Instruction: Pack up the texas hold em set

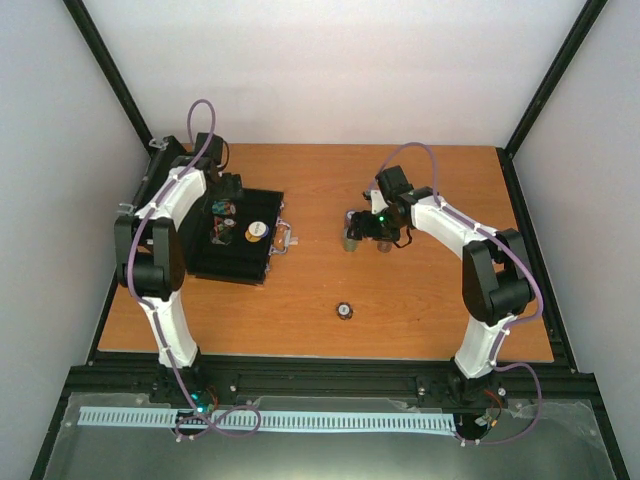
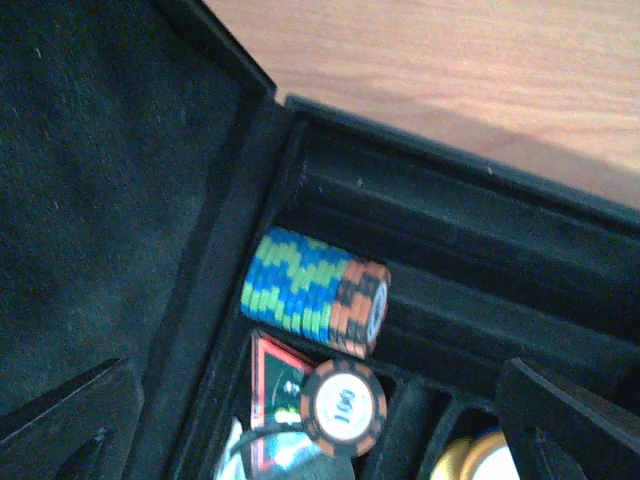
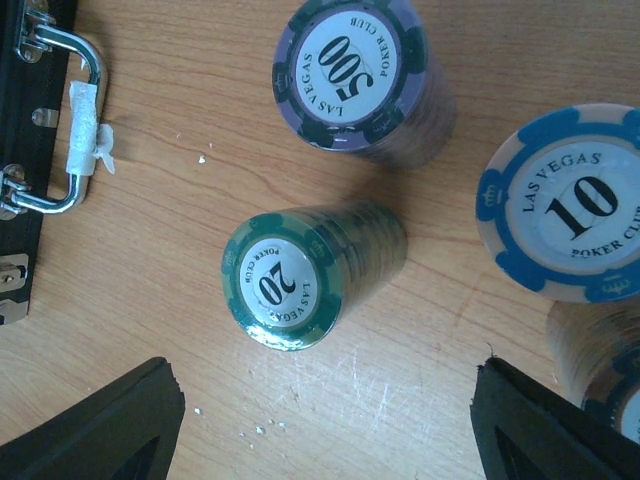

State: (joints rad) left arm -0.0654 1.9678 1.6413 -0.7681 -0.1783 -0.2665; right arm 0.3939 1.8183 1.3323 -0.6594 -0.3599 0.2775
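The black case [image 1: 240, 258] of the texas hold em set lies open at the table's left, with its silver handle [image 3: 72, 120] facing the middle. My left gripper [image 2: 315, 400] hangs open over its tray, above a blue-green and orange chip stack [image 2: 315, 295] lying in a slot. Close by are a loose orange 100 chip [image 2: 343, 405], a red-edged pack of cards and a yellow disc [image 2: 480, 458]. My right gripper [image 3: 325, 400] is open just short of the green 20 stack [image 3: 290, 270]. A purple 500 stack [image 3: 350, 70] and a blue 10 stack [image 3: 565, 200] stand beyond it.
A single round disc [image 1: 344, 311] lies alone on the wooden table [image 1: 430, 300], nearer the front edge. A further chip stack [image 3: 600, 370] stands right beside my right finger. The felt-lined lid [image 2: 90, 200] fills the left of the left wrist view.
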